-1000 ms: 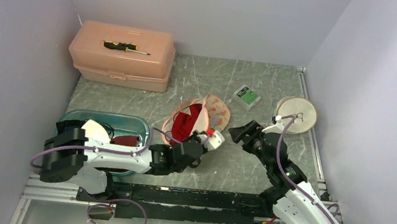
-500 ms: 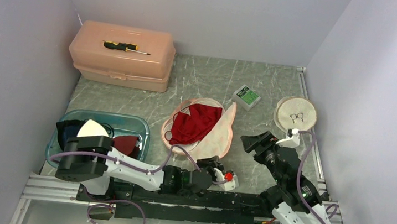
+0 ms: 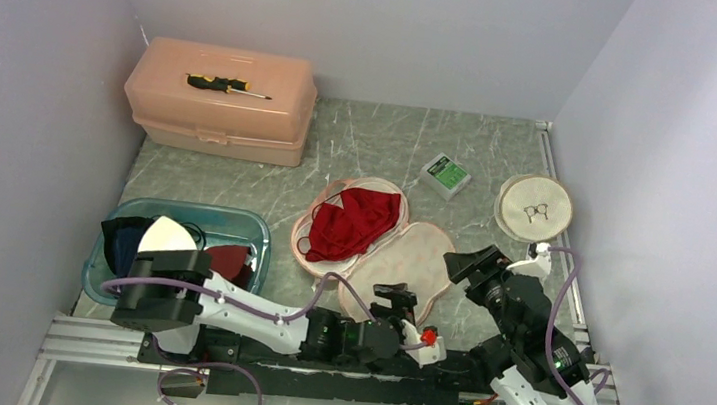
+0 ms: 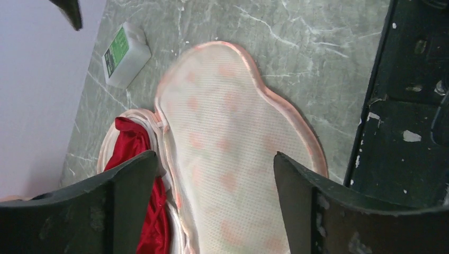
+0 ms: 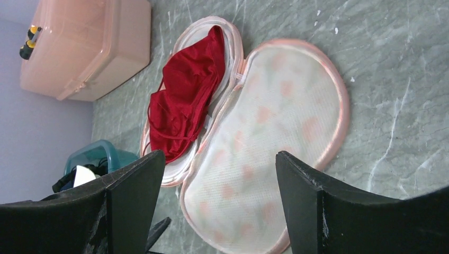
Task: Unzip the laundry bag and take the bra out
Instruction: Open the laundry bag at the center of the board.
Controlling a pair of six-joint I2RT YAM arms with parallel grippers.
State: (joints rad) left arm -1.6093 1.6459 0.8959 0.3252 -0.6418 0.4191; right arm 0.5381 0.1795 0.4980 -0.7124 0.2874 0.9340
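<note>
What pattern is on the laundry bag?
Laundry bag: white mesh, pink blotches, pink rim; left wrist view best.

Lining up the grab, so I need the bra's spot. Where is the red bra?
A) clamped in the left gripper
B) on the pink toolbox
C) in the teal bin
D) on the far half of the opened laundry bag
D: the red bra lies on the far half of the laundry bag, whose other half is spread flat on the near side, and nothing grips it.
</note>
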